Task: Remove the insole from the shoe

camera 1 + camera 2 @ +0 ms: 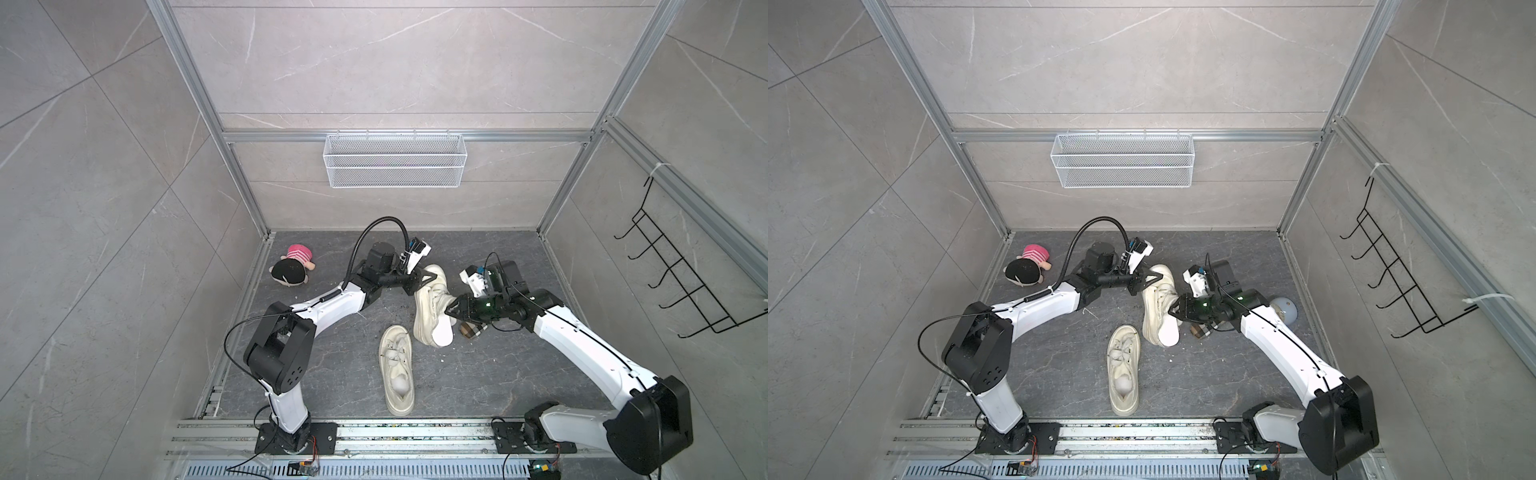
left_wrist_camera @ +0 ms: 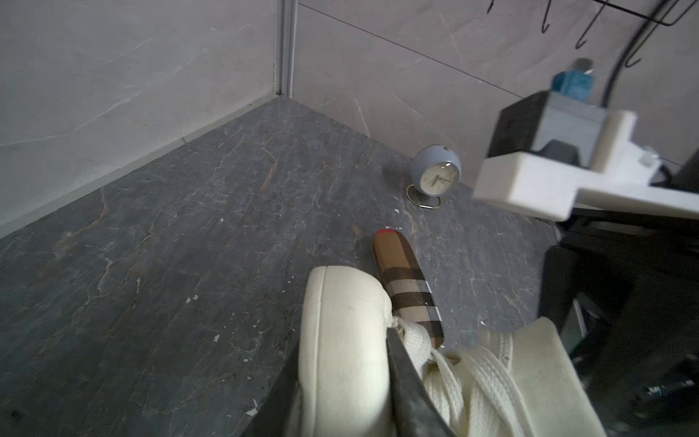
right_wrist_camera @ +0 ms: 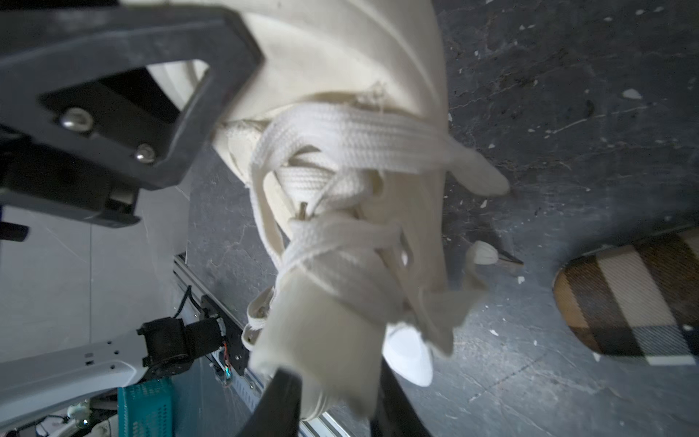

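Most of the insole (image 1: 441,333) is hidden. Only its smooth, white, rounded end pokes out at the heel end of the shoe (image 1: 428,305), which is held in the air on its side above mid-floor, its thick cream sole toward the left arm's side. The left gripper (image 2: 344,340) is clamped on the rubbery toe cap with a dark finger on each side, and the frame edge cuts off both fingers in the left wrist view. The right gripper (image 3: 334,369) is at the shoe's opening, jaws parted on either side of the tongue (image 3: 314,333). That spot is blurred, so I cannot tell whether they pinch it or only flank it. The flat, woven, off-white laces (image 3: 340,140) hang in loose tangled loops that cover the eyelets. A plaid case (image 2: 406,280), tan, black and white cloth with a red tip, is mostly covered by the right gripper in both top views. The clock (image 1: 1284,309), a round blue-grey shell on a wire foot, is half behind the right arm in a top view. The other shoe (image 1: 397,374) lies flat nearer the bases, sole down. The floor (image 1: 498,374) is dark veined stone flecked with pale chips. A plush doll (image 1: 291,270) lies face-hidden near the left wall. A white mesh basket (image 1: 395,160) hangs on the back wall.
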`<control>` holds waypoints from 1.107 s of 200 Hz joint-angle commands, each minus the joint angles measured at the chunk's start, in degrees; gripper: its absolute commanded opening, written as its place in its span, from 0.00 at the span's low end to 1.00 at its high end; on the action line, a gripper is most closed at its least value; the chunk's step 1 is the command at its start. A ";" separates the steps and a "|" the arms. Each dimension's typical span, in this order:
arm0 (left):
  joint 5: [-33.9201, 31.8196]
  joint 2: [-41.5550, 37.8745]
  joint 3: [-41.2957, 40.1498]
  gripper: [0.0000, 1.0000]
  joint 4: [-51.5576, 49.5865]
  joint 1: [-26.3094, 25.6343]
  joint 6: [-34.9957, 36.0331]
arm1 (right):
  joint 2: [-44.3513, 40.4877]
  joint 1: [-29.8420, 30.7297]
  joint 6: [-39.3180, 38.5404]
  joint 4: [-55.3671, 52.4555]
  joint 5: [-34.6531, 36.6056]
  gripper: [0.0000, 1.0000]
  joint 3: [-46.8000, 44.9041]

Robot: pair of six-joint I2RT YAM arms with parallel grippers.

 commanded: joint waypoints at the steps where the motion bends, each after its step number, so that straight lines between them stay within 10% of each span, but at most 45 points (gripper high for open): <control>1: -0.21 1.49 -0.27 0.00 -0.75 0.30 -1.05 | -3.74 -0.83 -10.16 -5.19 2.64 0.51 -0.04; 139: 0.36 1.94 0.76 0.00 -2.11 0.33 -0.88 | 7.73 -1.36 1.78 23.46 -7.41 0.46 -17.23; 221: -1.43 2.26 1.47 0.00 -3.69 0.54 -0.37 | 4.49 -1.38 -1.00 11.41 -5.42 0.00 -14.44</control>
